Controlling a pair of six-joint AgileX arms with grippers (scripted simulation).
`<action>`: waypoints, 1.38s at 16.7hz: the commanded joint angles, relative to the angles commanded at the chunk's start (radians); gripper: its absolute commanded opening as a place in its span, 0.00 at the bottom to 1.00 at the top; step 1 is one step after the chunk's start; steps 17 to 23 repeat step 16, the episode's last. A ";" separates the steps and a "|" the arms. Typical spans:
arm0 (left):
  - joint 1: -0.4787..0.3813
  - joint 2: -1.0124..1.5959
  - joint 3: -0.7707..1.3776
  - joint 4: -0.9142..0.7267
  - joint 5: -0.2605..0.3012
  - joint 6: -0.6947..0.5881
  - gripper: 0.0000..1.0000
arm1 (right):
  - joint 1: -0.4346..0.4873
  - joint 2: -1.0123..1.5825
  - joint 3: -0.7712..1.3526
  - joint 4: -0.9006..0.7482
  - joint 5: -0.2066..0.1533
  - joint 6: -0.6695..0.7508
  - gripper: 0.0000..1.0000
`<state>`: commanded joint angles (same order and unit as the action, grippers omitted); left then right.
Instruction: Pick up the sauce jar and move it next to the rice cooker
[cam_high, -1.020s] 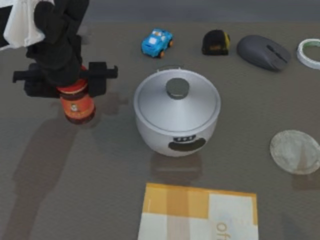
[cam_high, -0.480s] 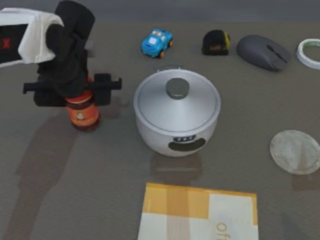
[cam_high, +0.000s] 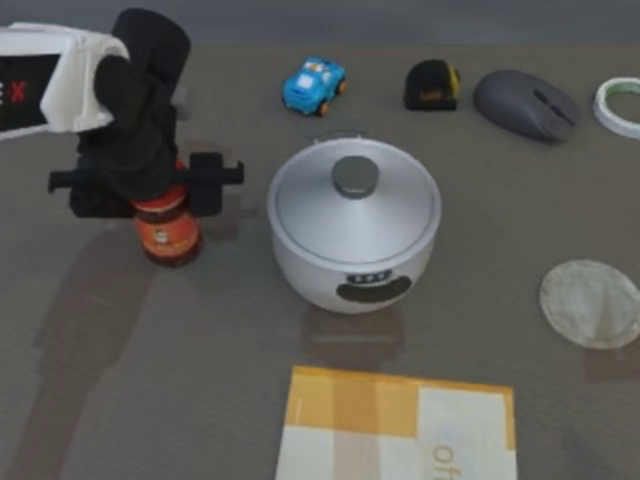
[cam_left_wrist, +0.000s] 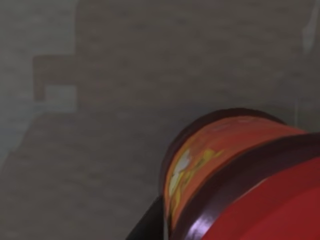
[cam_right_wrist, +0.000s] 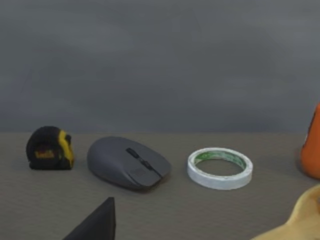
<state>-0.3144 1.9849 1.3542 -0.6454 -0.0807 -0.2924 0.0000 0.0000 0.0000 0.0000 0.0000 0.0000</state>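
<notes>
red-lidded sauce jar (cam_high: 167, 231) in left gripper (cam_high: 150, 187), left of rice cooker (cam_high: 353, 225)

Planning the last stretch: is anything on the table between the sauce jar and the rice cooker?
Nothing visible. The left claw is at the sauce jar, and only bare table lies between it and the rice cooker.

The grey-brown table (cam_high: 200, 400) is carrying a scatter of things. The rice cooker (cam_high: 353, 224) is sitting near its middle, with the sauce jar (cam_high: 168, 232) standing to its left, apart from it. Along the far edge a blue toy car (cam_high: 314, 84), a tape measure (cam_high: 432, 85), a grey mouse (cam_high: 526, 104) and a roll of tape (cam_high: 619, 105) are lying in a row. A flat grey disc (cam_high: 590, 303) is resting at the right, and an orange-and-white booklet (cam_high: 396, 425) is lying at the near edge.
</notes>
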 joint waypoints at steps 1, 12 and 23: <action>0.000 0.000 0.000 0.000 0.000 0.000 0.30 | 0.000 0.000 0.000 0.000 0.000 0.000 1.00; 0.000 0.000 0.000 0.000 0.000 0.000 1.00 | 0.000 0.000 0.000 0.000 0.000 0.000 1.00; 0.000 0.000 0.000 0.000 0.000 0.000 1.00 | 0.000 0.000 0.000 0.000 0.000 0.000 1.00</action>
